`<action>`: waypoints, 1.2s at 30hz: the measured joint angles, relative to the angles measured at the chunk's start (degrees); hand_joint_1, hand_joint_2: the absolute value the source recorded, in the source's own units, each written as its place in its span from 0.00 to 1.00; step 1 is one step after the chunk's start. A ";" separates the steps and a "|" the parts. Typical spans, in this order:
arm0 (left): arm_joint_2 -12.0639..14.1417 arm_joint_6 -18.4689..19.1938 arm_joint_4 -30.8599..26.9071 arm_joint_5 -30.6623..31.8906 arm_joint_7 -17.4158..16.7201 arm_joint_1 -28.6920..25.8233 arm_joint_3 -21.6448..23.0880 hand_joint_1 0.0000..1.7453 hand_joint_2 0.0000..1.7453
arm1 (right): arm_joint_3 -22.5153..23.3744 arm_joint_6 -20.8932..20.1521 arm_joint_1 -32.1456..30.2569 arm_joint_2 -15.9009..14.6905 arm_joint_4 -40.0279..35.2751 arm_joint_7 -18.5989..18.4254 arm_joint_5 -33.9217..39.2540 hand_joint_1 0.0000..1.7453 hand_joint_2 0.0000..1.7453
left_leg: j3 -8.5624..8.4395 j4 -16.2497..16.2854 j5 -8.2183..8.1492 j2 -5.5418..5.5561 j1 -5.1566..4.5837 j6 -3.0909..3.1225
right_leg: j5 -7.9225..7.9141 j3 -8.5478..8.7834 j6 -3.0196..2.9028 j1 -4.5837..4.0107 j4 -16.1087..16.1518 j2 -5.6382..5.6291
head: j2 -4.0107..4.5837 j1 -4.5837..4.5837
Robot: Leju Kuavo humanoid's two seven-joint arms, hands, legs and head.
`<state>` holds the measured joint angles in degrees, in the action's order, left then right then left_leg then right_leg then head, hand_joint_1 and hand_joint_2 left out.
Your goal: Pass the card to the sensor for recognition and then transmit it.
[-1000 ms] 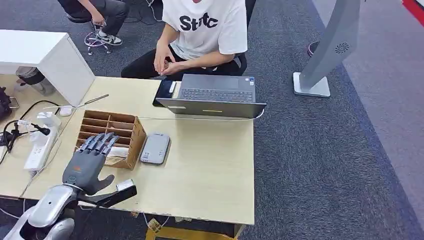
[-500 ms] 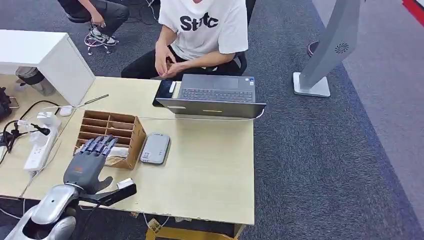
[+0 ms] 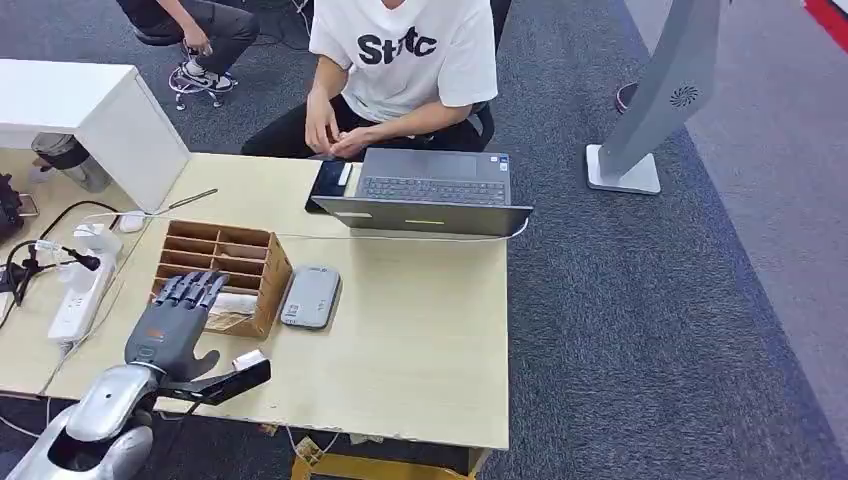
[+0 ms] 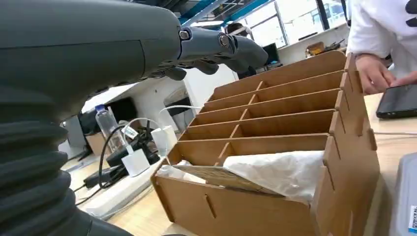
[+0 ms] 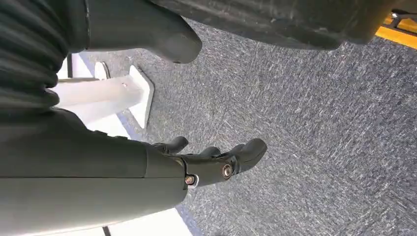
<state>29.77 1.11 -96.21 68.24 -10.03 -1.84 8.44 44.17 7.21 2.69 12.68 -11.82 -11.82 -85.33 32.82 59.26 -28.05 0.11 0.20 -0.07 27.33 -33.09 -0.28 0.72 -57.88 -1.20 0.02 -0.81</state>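
I hold the left hand [image 3: 170, 325] above the near end of the wooden organiser [image 3: 222, 272], fingers extended and apart, gripping nothing. In the left wrist view the fingers [image 4: 216, 46] reach out over the slots. The card [image 4: 216, 177] appears to lie flat in the nearest compartment, beside crumpled white paper [image 4: 280, 169]; I judge this to be the task's card, though its face is too oblique to confirm. The sensor [image 3: 310, 296], a grey flat unit, lies on the counter [image 3: 420, 330] just beside the organiser at its 3 o'clock, so the carry from slot to reader will be short. A person [image 3: 400, 60] sits at 12 o'clock behind the laptop [image 3: 430, 190], presumably placed to receive the card. The right hand [image 5: 216, 160] hangs over the carpet, fingers loosely curved, holding nothing.
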 joint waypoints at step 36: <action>-5.42 -3.52 10.23 3.67 0.04 4.77 0.92 0.74 1.00 | -0.11 0.00 0.09 0.02 -0.02 0.20 -1.14 0.00 1.00 | -0.01 0.00 0.00 -0.01 0.00 0.00 | -0.02 -0.01 -0.01 0.00 0.00 -0.01 | 0.00 0.02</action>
<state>24.35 -2.40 -85.99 71.91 -9.99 2.93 9.35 44.06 7.21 2.77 12.70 -11.85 -11.63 -86.47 32.81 59.27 -28.04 0.10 0.20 -0.07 27.31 -33.10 -0.29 0.72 -57.88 -1.21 0.02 -0.79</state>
